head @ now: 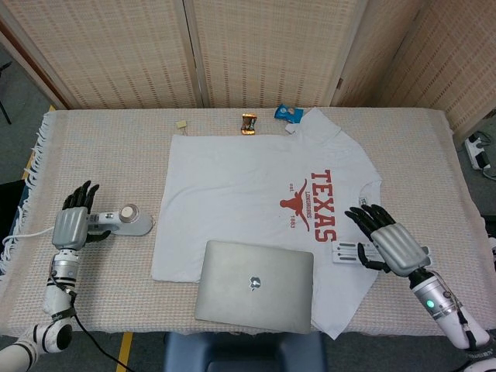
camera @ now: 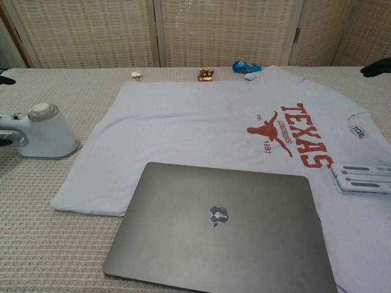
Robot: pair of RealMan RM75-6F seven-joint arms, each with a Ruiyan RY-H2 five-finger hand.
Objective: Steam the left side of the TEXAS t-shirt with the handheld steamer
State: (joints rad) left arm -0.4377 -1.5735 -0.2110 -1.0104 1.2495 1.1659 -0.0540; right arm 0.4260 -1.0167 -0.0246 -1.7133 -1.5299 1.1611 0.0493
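White handheld steamer (head: 130, 222) sat on woven tablecloth (head: 101, 155), just left of white TEXAS t-shirt (head: 248, 186) spread flat. Left hand (head: 74, 225) lay at its handle, fingers spread, gripping nothing. Right hand (head: 391, 244) hovered open over shirt's right edge. Closed grey laptop (head: 256, 293) overlapped hem.

White steamer (head: 132, 222) beside flat TEXAS t-shirt (head: 240, 194)

t-shirt (head: 256, 186): white, red print | steamer (head: 128, 222): white | laptop (head: 256, 284): grey
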